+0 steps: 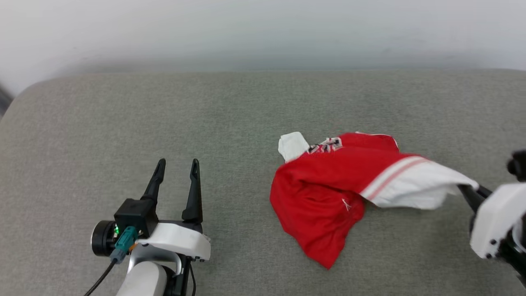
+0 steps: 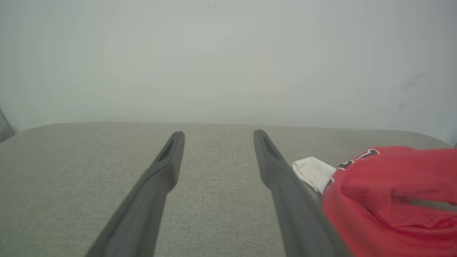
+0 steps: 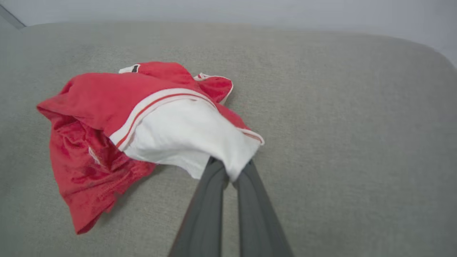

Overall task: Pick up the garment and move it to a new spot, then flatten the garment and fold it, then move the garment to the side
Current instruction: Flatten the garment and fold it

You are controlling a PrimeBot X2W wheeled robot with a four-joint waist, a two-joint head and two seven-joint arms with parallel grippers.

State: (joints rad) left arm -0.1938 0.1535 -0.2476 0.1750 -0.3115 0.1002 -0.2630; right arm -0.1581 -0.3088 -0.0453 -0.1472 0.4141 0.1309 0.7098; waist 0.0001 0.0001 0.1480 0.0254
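Note:
The garment [image 1: 324, 193] is a crumpled red jersey lying right of centre on the grey surface, with a white sleeve panel [image 1: 415, 185] and striped trim stretched toward the right. My right gripper [image 3: 228, 171] is shut on the tip of that white sleeve, which is lifted off the surface. The right gripper [image 1: 468, 189] sits at the right edge of the head view. The black-white print [image 1: 326, 144] shows at the garment's far side. My left gripper [image 1: 176, 164] stands open well left of the jersey, nothing between its fingers. In the left wrist view the garment [image 2: 389, 200] lies to the right of the fingers [image 2: 275, 160].
The grey fabric surface [image 1: 164, 115] spreads wide on all sides, with rounded far corners. A pale wall [image 1: 263, 33] rises behind its far edge.

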